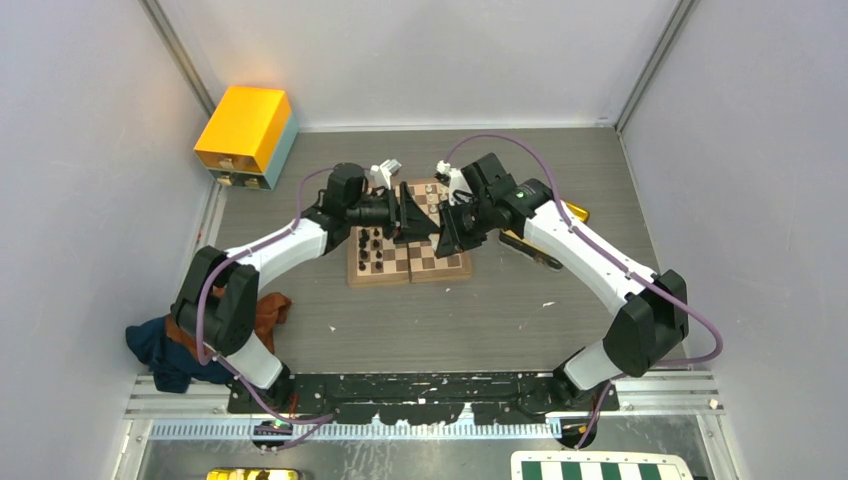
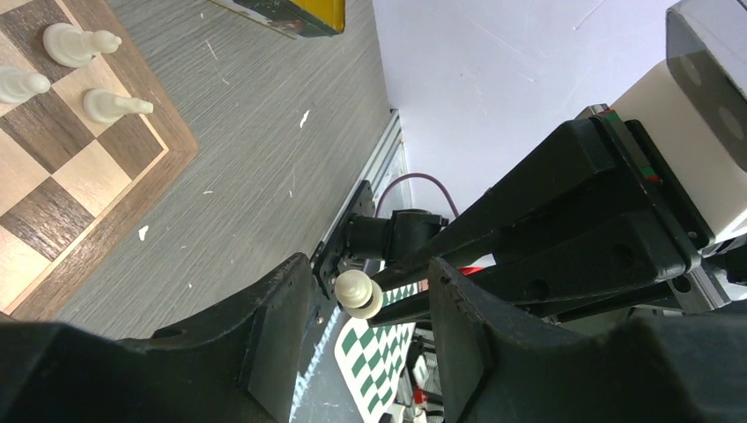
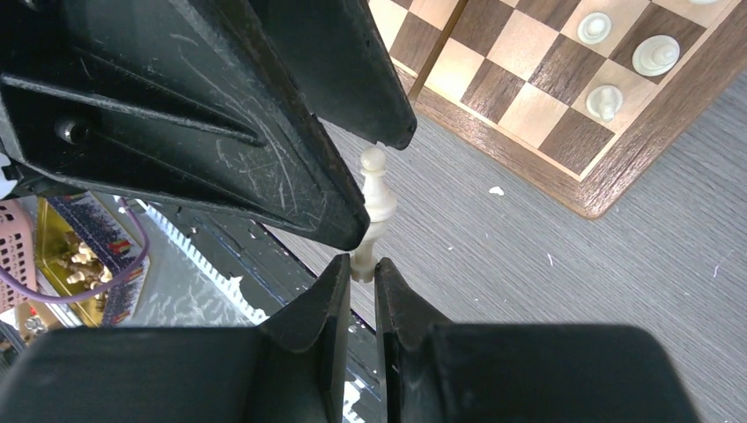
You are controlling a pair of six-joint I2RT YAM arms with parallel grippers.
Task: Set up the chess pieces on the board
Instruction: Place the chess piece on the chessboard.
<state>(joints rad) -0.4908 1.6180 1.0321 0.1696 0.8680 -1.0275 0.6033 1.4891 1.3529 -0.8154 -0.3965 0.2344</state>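
Observation:
The wooden board (image 1: 410,264) lies mid-table, with black chess pieces (image 1: 370,243) on its left half and white ones (image 1: 432,194) at the far right. Both grippers meet above it. My right gripper (image 3: 362,264) is shut on the base of a cream-white piece (image 3: 379,189), held sideways in the air. My left gripper (image 2: 374,304) is open, its fingers (image 2: 280,335) on either side of that piece's head (image 2: 357,293) with a gap on both sides. In the top view the left gripper (image 1: 412,215) and right gripper (image 1: 446,222) nearly touch. Three white pieces (image 3: 654,55) stand at the board's corner.
A yellow box (image 1: 245,133) stands at the back left. A gold tray (image 3: 84,256) with loose pieces shows in the right wrist view. A green-and-white checkered board (image 1: 600,468) lies by the near edge, and a dark and orange cloth (image 1: 170,345) by the left arm's base.

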